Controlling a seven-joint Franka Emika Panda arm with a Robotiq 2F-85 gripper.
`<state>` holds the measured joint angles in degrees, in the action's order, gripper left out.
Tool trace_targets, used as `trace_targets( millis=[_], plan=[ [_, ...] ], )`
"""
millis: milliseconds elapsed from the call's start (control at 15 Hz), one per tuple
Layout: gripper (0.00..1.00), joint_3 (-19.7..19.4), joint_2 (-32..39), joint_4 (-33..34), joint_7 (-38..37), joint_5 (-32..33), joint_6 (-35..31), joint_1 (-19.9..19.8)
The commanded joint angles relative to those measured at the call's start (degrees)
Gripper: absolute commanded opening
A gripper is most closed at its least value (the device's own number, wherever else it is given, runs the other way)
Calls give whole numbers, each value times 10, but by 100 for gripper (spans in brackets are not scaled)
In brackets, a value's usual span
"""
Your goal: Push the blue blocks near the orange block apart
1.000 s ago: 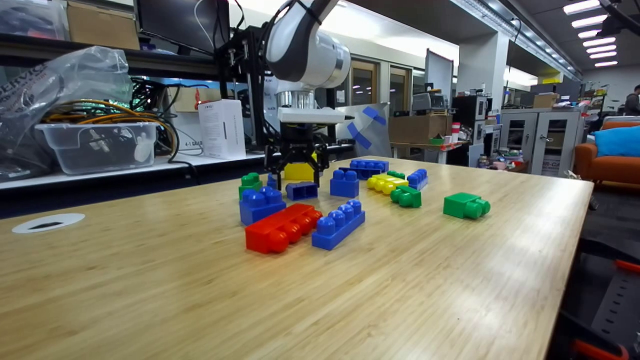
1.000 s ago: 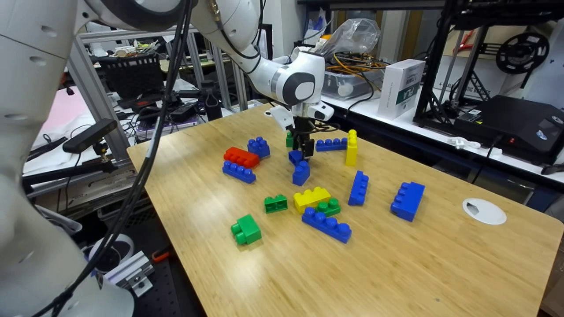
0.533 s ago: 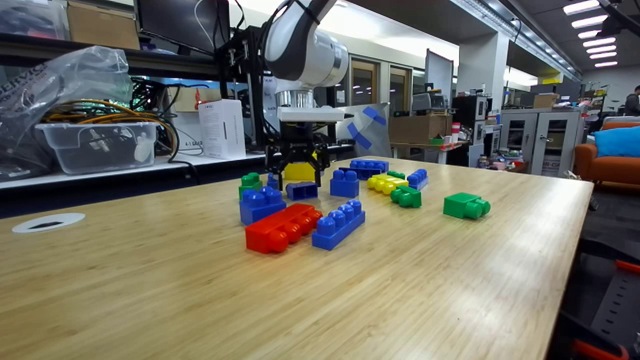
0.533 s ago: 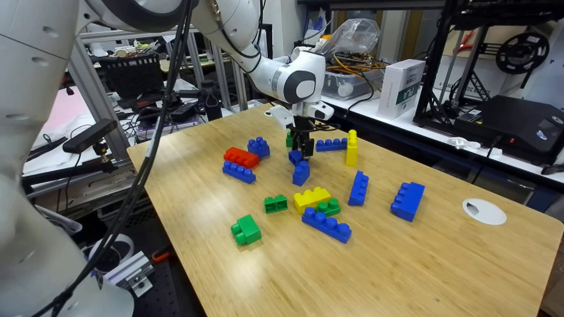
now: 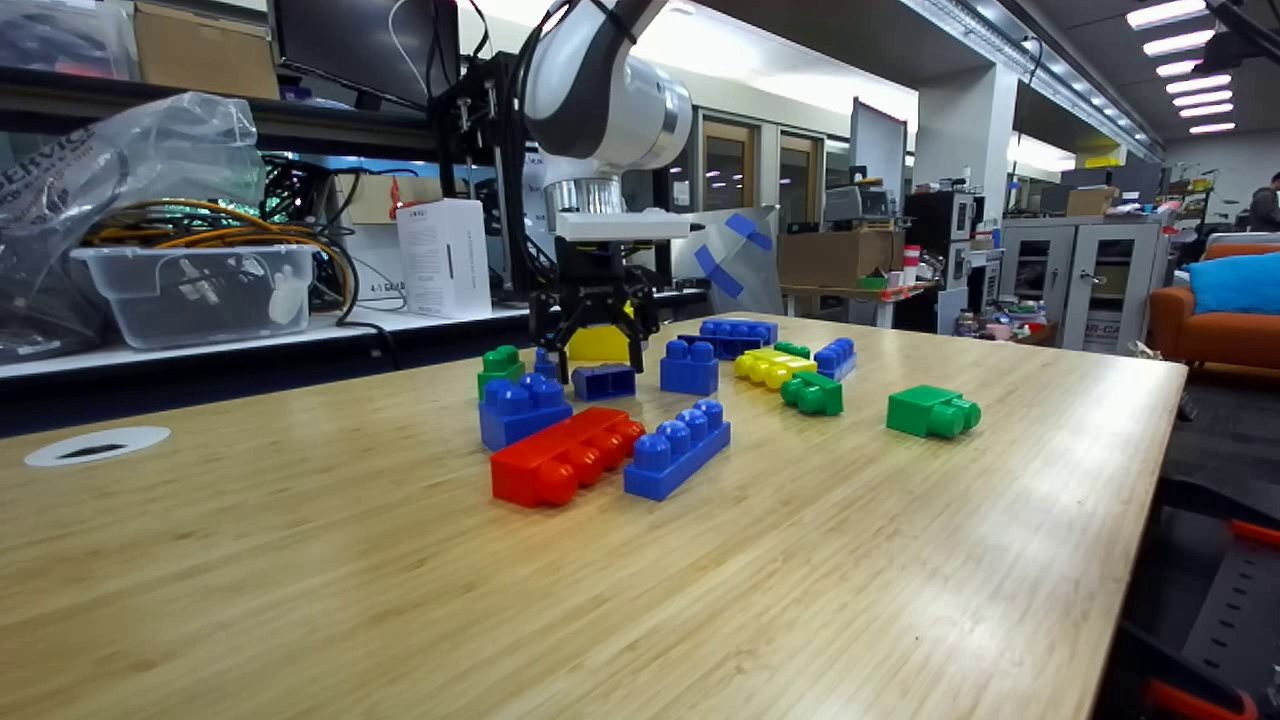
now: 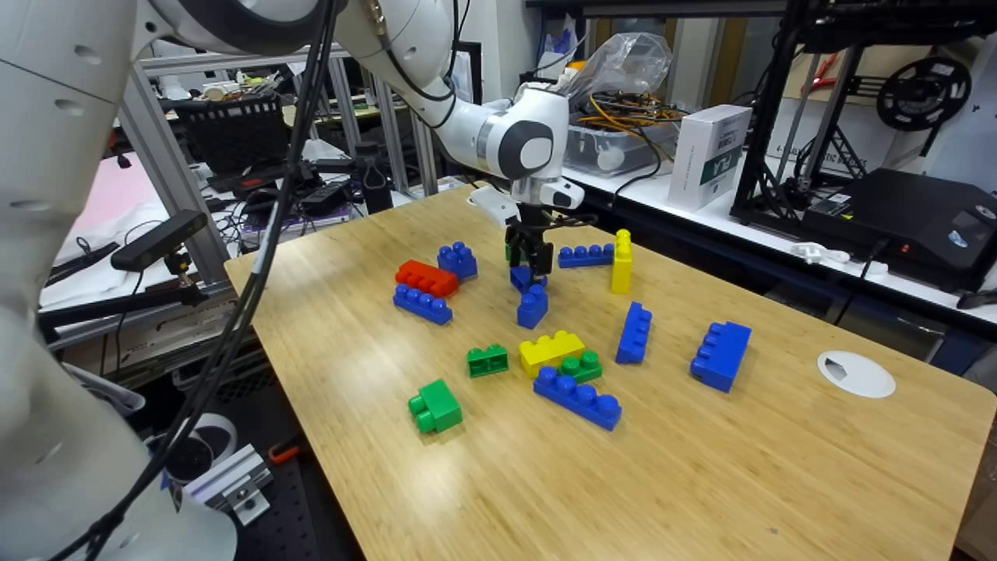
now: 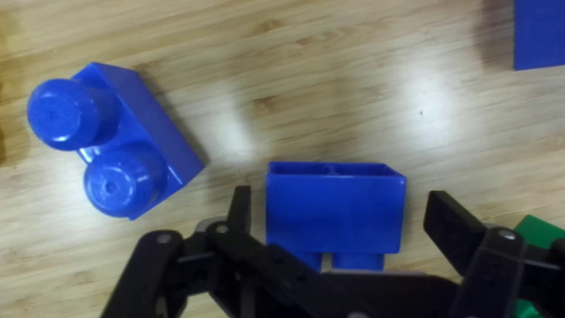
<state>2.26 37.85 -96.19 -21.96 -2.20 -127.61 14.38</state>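
Separating seems still undone: two blue blocks [image 6: 421,305] flank the orange block [image 6: 426,279] left of centre in an exterior view, with the empty gripper [image 7: 339,193] spread around a tipped blue block [image 7: 335,212].

On the pale wooden table [image 6: 740,475] I see a yellow studded plastic brick [image 6: 549,354] and, just beside it, a green studded plastic brick [image 6: 583,366]. Another green plastic brick [image 6: 438,407] lies on its side, apart from both. Beyond the table, orange cables [image 5: 200,238] loop over a clear plastic bin [image 5: 150,310], and near this bin stands a white cardboard box [image 5: 445,258]. Farther, a blue cushion [image 5: 1235,285] rests on an orange sofa [image 5: 1222,338].
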Motion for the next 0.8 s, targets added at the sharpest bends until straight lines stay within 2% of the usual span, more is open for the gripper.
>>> trace_targets(
  millis=[0, 467, 733],
  plan=[
    [100, 1, -11, -9, 20, 15, 13, 1],
    [100, 0, -11, -4, 35, 18, 19, -3],
    [100, 7, -4, 17, 62, 10, 52, -14]
  ],
)
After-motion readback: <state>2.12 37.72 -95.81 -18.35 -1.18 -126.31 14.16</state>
